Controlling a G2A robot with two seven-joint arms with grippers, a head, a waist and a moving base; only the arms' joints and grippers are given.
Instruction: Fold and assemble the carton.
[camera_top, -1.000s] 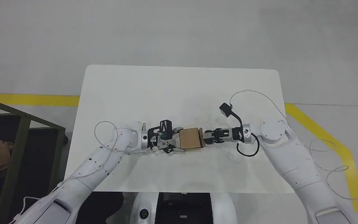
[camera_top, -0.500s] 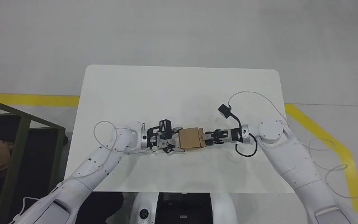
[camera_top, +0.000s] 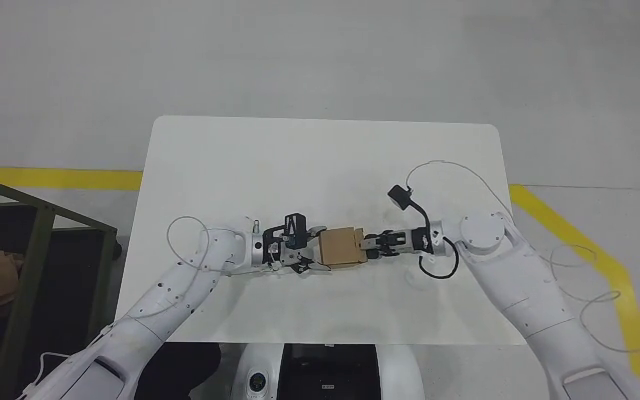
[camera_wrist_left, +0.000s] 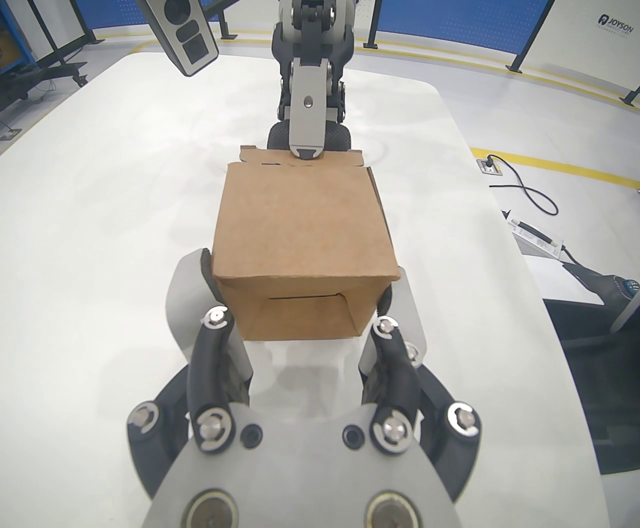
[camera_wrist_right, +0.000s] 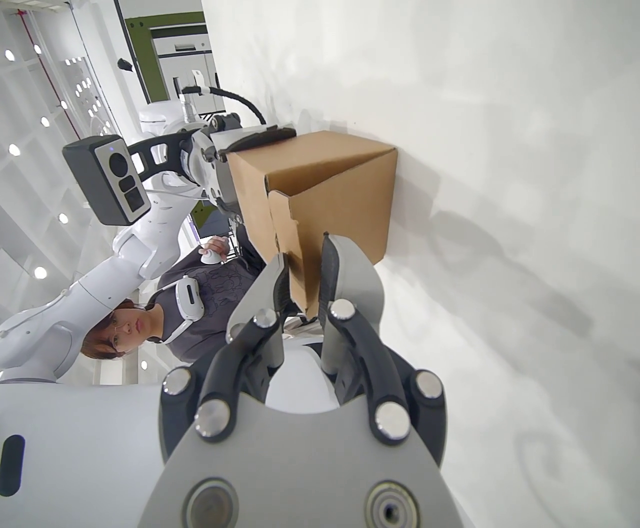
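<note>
Cardboard, plain brown, makes up the carton, which is held on its side a little above the white table, toward the middle of the edge nearest the robot, between the two arms. The left wrist view looks into its open end, where an inner panel is folded in with a thin slit along its top. The left gripper is clamped across this end, one finger against each side wall. The right wrist view gives the opposite end: a loose flap stands out from the box, and the right gripper has it, not yet pinched, between nearly closed fingers.
</note>
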